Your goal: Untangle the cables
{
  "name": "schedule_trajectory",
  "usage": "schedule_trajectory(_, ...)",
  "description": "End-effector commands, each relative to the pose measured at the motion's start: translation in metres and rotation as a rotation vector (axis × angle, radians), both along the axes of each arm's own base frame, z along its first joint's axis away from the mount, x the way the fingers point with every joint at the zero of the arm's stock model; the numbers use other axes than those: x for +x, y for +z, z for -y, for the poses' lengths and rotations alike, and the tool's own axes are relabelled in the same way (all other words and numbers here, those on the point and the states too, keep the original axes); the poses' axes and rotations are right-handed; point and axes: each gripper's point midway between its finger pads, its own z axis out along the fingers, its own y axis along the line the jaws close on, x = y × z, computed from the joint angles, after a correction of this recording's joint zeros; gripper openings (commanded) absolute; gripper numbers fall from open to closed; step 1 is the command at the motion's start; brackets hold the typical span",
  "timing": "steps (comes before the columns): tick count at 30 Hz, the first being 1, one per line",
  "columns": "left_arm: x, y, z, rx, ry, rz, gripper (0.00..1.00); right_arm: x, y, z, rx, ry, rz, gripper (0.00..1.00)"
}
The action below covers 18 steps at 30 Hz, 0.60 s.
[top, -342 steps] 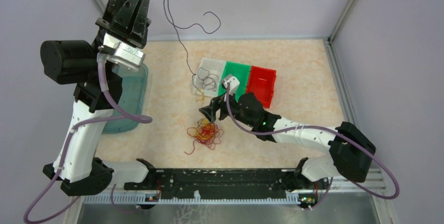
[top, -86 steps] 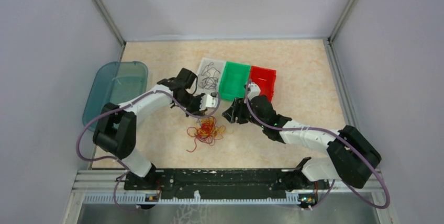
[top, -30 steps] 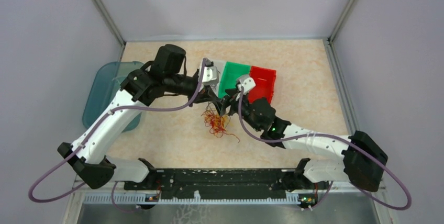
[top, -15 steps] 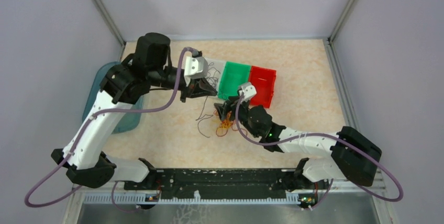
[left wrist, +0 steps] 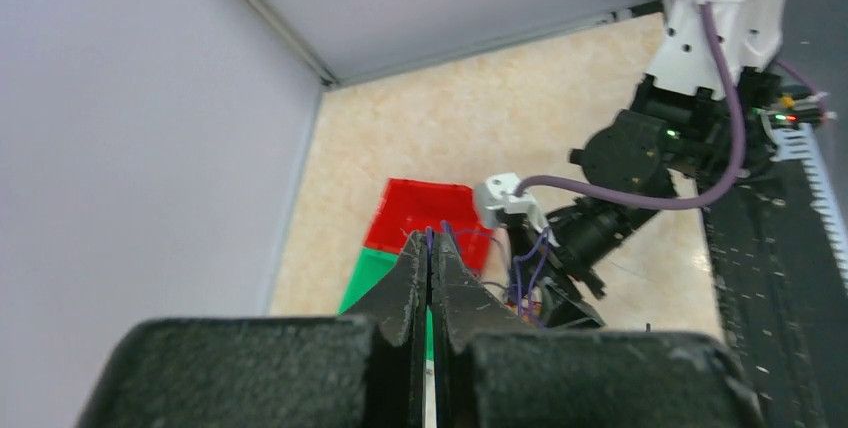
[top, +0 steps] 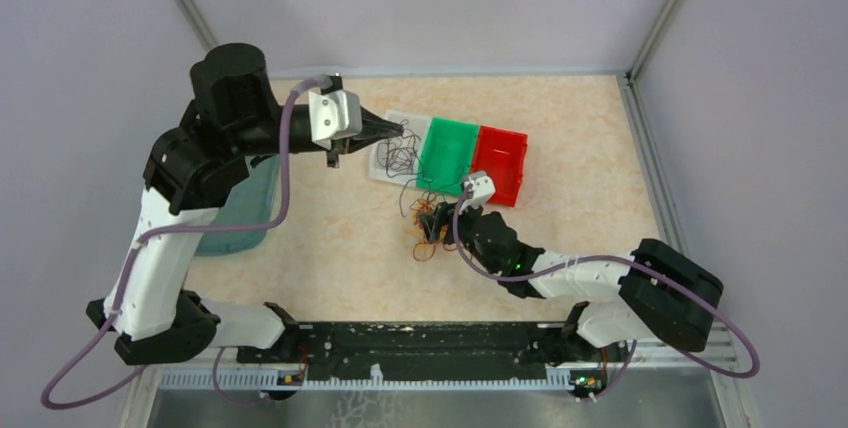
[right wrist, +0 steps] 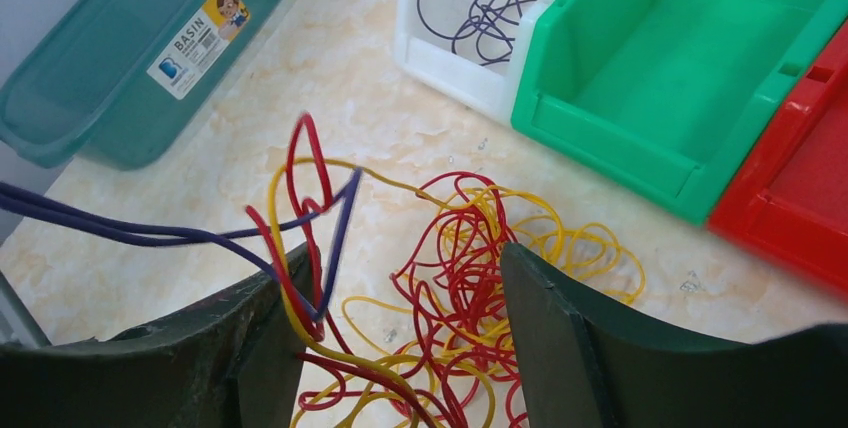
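Observation:
The cables [top: 427,241] lie as a small red and yellow tangle [right wrist: 470,278] on the table, just in front of the bins. My right gripper [top: 430,224] is down over them and open [right wrist: 402,278], one finger on each side of the heap. A dark purple cable [right wrist: 150,236] runs out of the tangle to the left, hooked around a red and a yellow loop. My left gripper [top: 400,131] is raised over the white bin and shut [left wrist: 432,240] on that dark cable [left wrist: 470,235], which hangs down towards the tangle [top: 408,188].
A white bin [top: 392,151] holding loose dark cables [right wrist: 485,3], a green bin [top: 448,153] and a red bin [top: 502,163] stand side by side behind the tangle. A teal basin [top: 245,203] sits at the left, partly under my left arm.
My left arm has risen and swung back to the left, drawing the dark cable up out of the tangle. My right gripper has dropped lower over the red and yellow heap.

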Motion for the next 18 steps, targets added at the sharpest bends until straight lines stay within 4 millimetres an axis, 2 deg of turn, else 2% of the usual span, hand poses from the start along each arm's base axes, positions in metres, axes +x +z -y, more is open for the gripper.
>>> schedule_trajectory(1,-0.007,0.072,-0.011,-0.211,0.025,0.265,0.0,0.0,0.013,-0.006,0.083,-0.012,0.0,0.67)
schedule_trajectory(4,-0.018,0.112,-0.021,-0.374,0.035,0.407,0.0,0.0,0.014,-0.008,0.09,-0.009,-0.003,0.67)
schedule_trajectory(10,-0.018,0.168,-0.045,-0.568,0.147,0.604,0.0,-0.001,0.01,-0.008,0.091,-0.007,-0.019,0.67)
schedule_trajectory(13,-0.017,0.196,-0.057,-0.641,0.209,0.687,0.0,-0.002,0.006,-0.007,0.092,-0.008,-0.029,0.64)
schedule_trajectory(15,-0.019,0.211,-0.063,-0.67,0.23,0.742,0.0,-0.002,0.004,-0.007,0.09,-0.01,-0.035,0.63)
schedule_trajectory(18,-0.017,0.224,-0.064,-0.675,0.241,0.774,0.0,-0.002,0.001,-0.007,0.086,-0.009,-0.049,0.63)
